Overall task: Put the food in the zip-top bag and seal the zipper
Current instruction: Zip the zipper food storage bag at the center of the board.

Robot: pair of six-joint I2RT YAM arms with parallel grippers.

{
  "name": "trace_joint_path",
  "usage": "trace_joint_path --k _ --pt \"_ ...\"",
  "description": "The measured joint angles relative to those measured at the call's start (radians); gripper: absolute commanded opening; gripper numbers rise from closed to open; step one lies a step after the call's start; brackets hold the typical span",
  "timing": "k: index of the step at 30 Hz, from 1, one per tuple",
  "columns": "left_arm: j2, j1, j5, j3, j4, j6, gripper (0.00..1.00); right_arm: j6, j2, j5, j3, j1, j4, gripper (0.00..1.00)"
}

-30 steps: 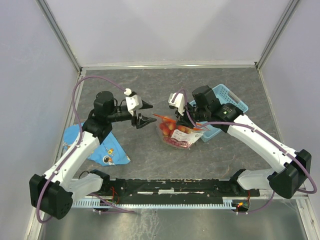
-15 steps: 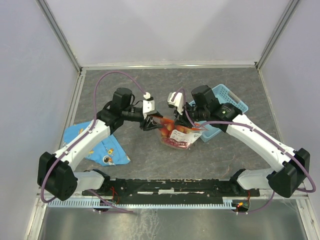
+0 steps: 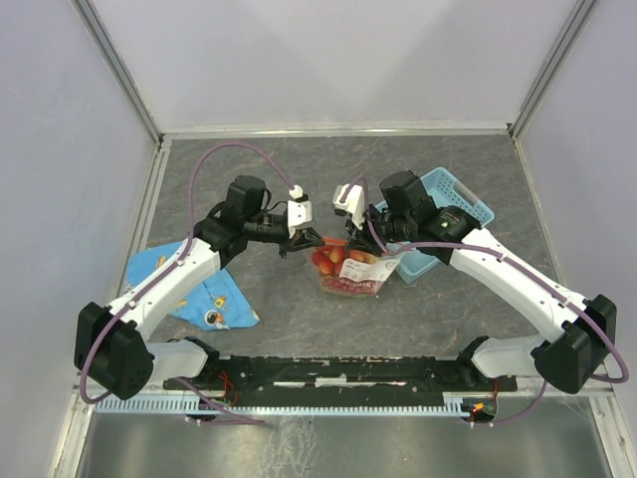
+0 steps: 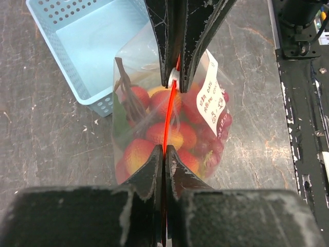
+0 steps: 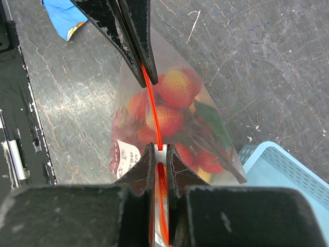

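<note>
The zip-top bag [image 3: 350, 274] hangs between both grippers, just above the table. It holds the food [image 4: 154, 135]: red strawberries, yellow and green pieces. My left gripper [image 3: 299, 242] is shut on the left end of the zipper [image 4: 167, 110], its jaws pressed on the orange-red strip [image 5: 150, 98]. My right gripper [image 3: 370, 242] is shut on the white slider tab [image 5: 160, 152] partway along the strip. The left wrist view shows the left gripper [image 4: 164, 149] near the bottom edge and the slider tab [image 4: 173, 78] at the top. The right gripper [image 5: 160, 148] faces it.
A light-blue basket [image 3: 448, 214] stands right behind the bag, under the right arm, and its corner shows beside the bag [image 5: 288, 170]. A blue patterned cloth [image 3: 204, 294] lies under the left arm. Black rails [image 3: 338, 373] run along the table's near edge.
My left arm swung right to the bag with its jaws open, then shut on the zipper's left end. The right gripper kept its hold and place.
</note>
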State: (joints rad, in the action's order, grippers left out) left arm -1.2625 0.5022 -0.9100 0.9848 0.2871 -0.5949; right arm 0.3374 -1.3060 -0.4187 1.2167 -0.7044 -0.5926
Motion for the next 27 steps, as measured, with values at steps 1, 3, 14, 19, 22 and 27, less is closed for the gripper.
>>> trace_joint_path --k 1,3,14,19,22,27 --pt "0.004 0.002 0.017 0.000 0.002 -0.001 0.03 0.000 0.000 0.010 0.000 0.000 -0.002 0.02" --pt "0.018 0.005 0.047 0.000 0.009 -0.001 0.03 0.001 0.005 0.028 0.000 -0.001 -0.007 0.02" --pt "0.134 0.003 0.230 -0.046 -0.033 0.004 0.03 0.002 0.069 0.154 -0.004 -0.001 -0.051 0.02" --pt "0.154 -0.002 0.328 -0.072 -0.063 0.031 0.03 0.000 0.073 0.195 -0.014 -0.001 -0.061 0.02" --pt "0.158 -0.007 0.394 -0.083 -0.079 0.045 0.03 0.000 0.073 0.216 -0.020 -0.001 -0.066 0.02" --pt "0.160 -0.016 0.496 -0.089 -0.089 0.071 0.03 0.000 0.073 0.241 -0.021 -0.001 -0.073 0.02"
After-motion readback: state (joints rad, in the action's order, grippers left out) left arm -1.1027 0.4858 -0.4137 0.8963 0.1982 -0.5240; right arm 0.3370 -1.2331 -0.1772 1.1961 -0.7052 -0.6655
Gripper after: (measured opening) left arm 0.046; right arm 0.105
